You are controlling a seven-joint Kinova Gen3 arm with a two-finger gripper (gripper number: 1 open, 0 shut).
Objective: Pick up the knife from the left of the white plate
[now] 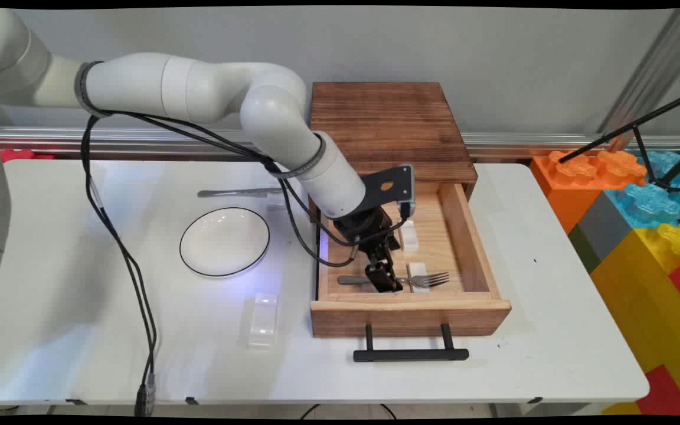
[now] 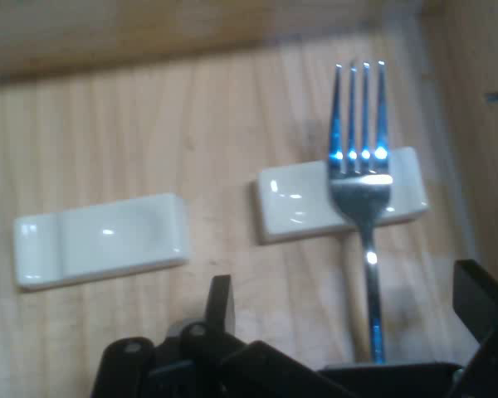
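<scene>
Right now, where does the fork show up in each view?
Main view: the fork lies in the open drawer near its front wall, tines pointing right, across a white rest, with the pincer over its handle.
Hand view: the fork stands right of centre, tines up, across the same rest.
Shared landmark: the second, empty white rest.

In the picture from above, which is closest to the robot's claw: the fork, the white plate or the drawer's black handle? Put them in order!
Measured from the gripper:
1. Fork: right beside it, in the open drawer.
2. Black handle: just below, on the drawer's front.
3. White plate: farthest, out on the table to the picture's left.
</scene>
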